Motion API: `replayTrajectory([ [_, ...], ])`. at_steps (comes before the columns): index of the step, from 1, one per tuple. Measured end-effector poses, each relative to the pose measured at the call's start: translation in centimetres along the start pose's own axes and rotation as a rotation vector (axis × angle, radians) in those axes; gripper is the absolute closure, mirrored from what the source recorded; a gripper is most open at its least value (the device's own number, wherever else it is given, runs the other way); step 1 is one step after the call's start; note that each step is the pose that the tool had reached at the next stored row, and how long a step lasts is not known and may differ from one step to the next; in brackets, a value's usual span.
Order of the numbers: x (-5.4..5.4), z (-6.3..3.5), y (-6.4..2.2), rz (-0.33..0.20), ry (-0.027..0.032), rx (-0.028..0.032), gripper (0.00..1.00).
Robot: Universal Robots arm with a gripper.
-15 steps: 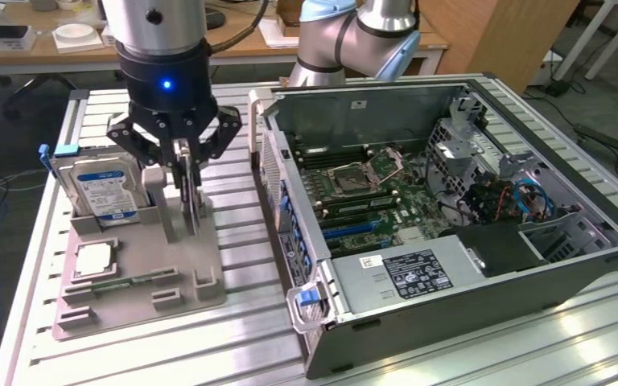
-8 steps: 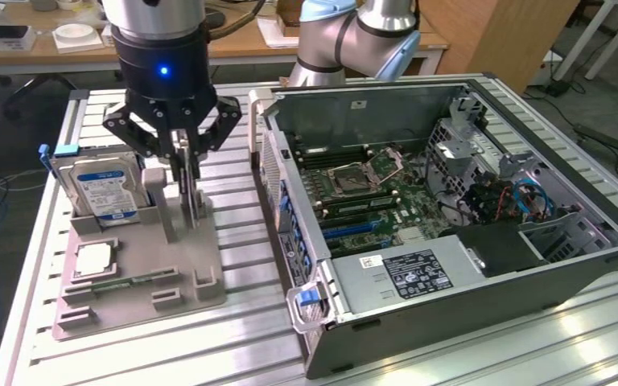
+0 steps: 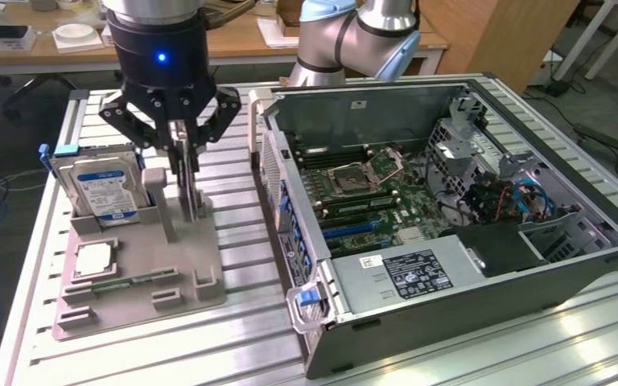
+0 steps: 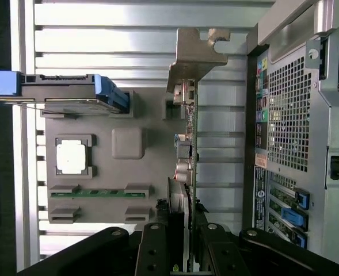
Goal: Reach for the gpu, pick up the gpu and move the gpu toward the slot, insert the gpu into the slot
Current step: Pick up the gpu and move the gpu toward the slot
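Computer case (image 3: 481,265) lies open beside grey holder (image 3: 196,265). My gripper (image 3: 183,169) pinches narrowly the gpu (image 4: 190,123), upright on edge above the holder, pads hiding part of its faces. Slot (image 3: 349,231) hard to make out.

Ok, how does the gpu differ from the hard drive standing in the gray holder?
The gpu is a thin bare circuit card; the hard drive is a thick silver box with a blue-white label. The gpu carries a metal bracket at one end; the hard drive has blue tabs instead. The gripper hangs over the gpu, not over the hard drive. Only the hard drive stands in the gray holder.
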State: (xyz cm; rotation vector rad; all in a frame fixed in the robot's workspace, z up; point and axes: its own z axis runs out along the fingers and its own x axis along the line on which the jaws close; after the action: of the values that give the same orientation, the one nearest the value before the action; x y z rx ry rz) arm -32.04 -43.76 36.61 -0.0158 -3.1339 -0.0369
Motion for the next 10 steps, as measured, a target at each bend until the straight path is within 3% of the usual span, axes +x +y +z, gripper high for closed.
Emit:
replayTrajectory([
  [5, 0.0, -0.85, 0.02, 0.0, 0.0, -0.0001, 0.74],
  [10, 0.0, -2.6, 0.06, 0.0, 0.0, 0.0001, 0.74],
])
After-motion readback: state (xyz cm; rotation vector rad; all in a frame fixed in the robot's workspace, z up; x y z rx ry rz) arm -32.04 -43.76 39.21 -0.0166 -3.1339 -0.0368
